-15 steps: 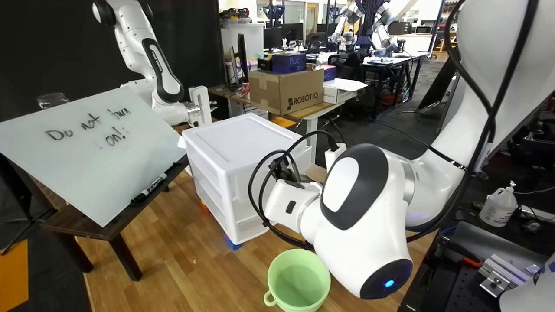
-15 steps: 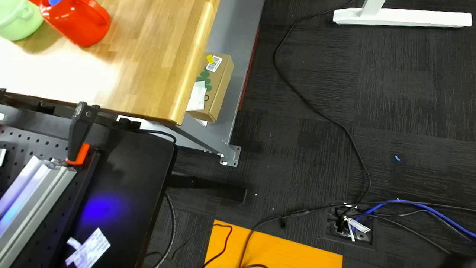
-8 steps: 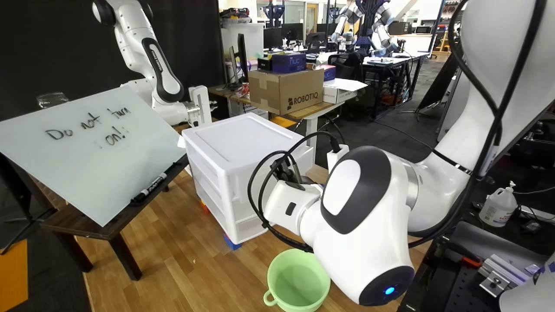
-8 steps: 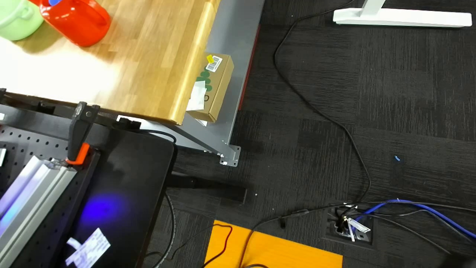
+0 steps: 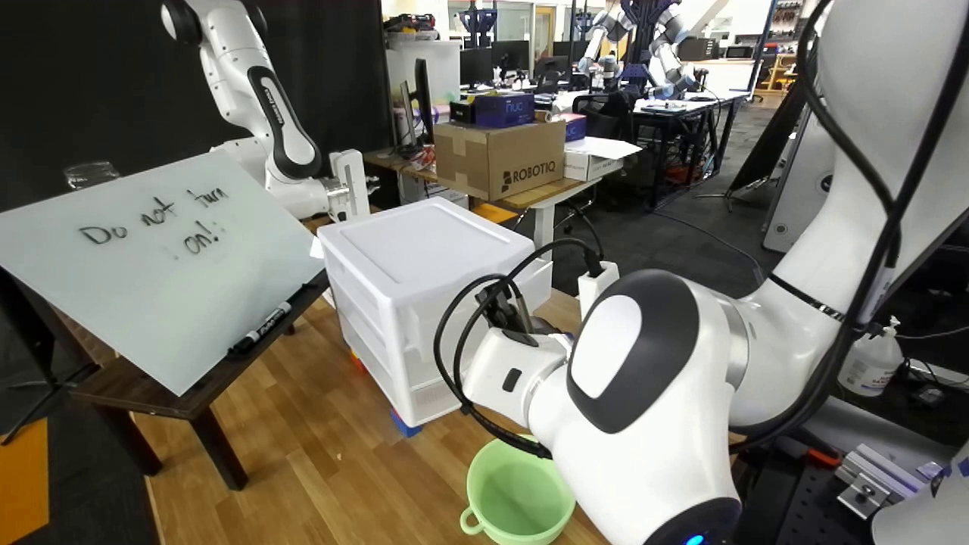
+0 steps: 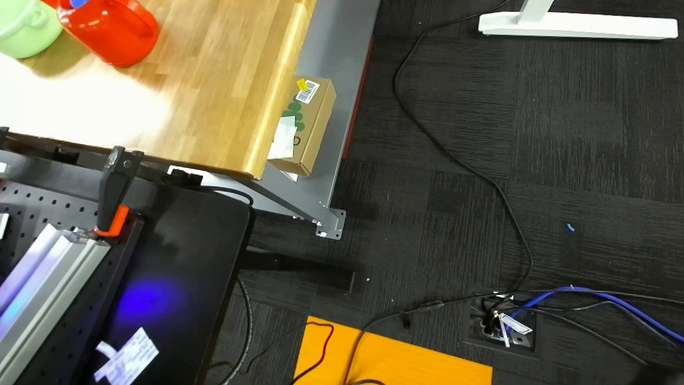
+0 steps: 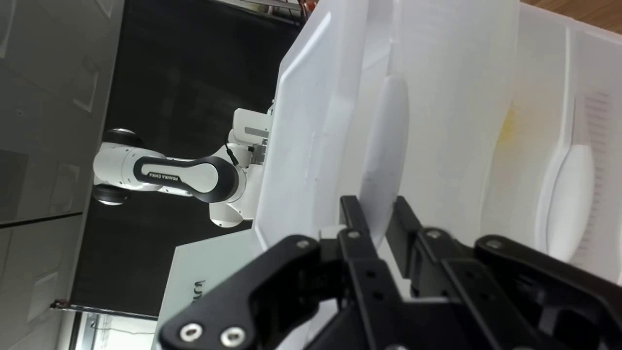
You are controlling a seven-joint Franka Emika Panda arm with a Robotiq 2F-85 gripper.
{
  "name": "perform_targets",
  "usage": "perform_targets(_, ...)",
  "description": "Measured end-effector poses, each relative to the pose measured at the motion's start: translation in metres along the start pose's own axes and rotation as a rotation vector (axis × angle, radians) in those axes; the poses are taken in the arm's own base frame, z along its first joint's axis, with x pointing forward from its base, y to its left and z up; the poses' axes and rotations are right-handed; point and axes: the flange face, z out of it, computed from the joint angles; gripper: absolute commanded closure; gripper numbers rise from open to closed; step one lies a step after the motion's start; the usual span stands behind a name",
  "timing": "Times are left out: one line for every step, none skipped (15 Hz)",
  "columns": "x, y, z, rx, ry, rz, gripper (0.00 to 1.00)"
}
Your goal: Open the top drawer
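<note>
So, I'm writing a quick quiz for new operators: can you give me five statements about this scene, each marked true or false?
1. The gripper grips the handle of the top drawer. True.
2. The top drawer is fully shut. False: it is pulled partly out.
3. A light green container stands on the wooden table. True.
4. The light green container lies tipped on its side. False: it stands upright.
5. The whiteboard reads "Do not turn on!" True.

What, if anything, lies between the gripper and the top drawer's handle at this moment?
Nothing shows between them: in the wrist view, the gripper is closed on the top drawer's handle itself.
</note>
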Motion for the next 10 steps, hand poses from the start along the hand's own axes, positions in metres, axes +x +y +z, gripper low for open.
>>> perform_targets(0.0,-0.001,-0.004,-0.003,-0.002,-0.002,0.95)
perform_targets(0.001,-0.003,-0.008,-0.005,-0.005,-0.005,0.95)
perform_targets(0.001,-0.004,-0.012,-0.009,-0.006,-0.007,0.95)
perform_targets(0.001,-0.005,-0.016,-0.014,-0.01,-0.009,0.95)
perform_targets(0.001,-0.007,-0.019,-0.018,-0.012,-0.01,0.95)
perform_targets(0.001,-0.008,-0.022,-0.022,-0.013,-0.011,0.95)
perform_targets(0.001,-0.009,-0.025,-0.026,-0.015,-0.011,0.95)
perform_targets(0.001,-0.01,-0.027,-0.03,-0.017,-0.011,0.95)
perform_targets(0.0,-0.011,-0.03,-0.033,-0.019,-0.009,0.95)
perform_targets(0.0,-0.013,-0.033,-0.036,-0.019,-0.006,0.95)
